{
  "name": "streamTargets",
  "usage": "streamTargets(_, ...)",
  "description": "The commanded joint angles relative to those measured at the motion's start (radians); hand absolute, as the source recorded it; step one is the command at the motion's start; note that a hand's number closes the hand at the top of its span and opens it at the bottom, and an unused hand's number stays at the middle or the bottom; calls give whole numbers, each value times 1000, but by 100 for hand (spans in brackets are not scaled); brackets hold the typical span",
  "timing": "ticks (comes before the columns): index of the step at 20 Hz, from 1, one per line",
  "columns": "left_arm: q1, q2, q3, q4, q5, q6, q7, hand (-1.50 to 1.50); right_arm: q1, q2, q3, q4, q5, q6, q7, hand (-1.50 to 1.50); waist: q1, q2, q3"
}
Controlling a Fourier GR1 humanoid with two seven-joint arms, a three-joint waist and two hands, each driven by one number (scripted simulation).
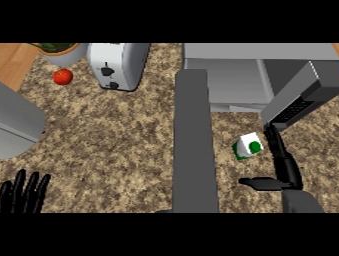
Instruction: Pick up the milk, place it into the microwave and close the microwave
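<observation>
Milk on speckled counter

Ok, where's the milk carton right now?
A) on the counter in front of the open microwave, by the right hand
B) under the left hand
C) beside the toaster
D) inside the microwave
A: the milk carton lies on the counter before the open microwave, beside the right hand.
</observation>
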Motion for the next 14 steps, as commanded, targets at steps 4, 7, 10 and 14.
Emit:
streamTargets(4, 16, 12, 31, -34, 34, -14, 11, -150, -78, 1, -3, 142, 21, -4, -124, -150, 5, 1, 1)
streamTargets(7, 66, -13, -18, -35, 6, -25, -4, -150, -76, 18, 15, 122, 32, 0, -128, -150, 4, 0, 0)
streamTargets(10, -40, 5, 46, 80, 4, -27, -39, -150, -79, 36, 15, 149, 35, -23, -139, -150, -1, 0, 0)
streamTargets(14, 56, -13, 0, 5, -12, -36, -56, -150, -92, 11, -7, 173, 8, 48, -134, -150, 2, 0, 0)
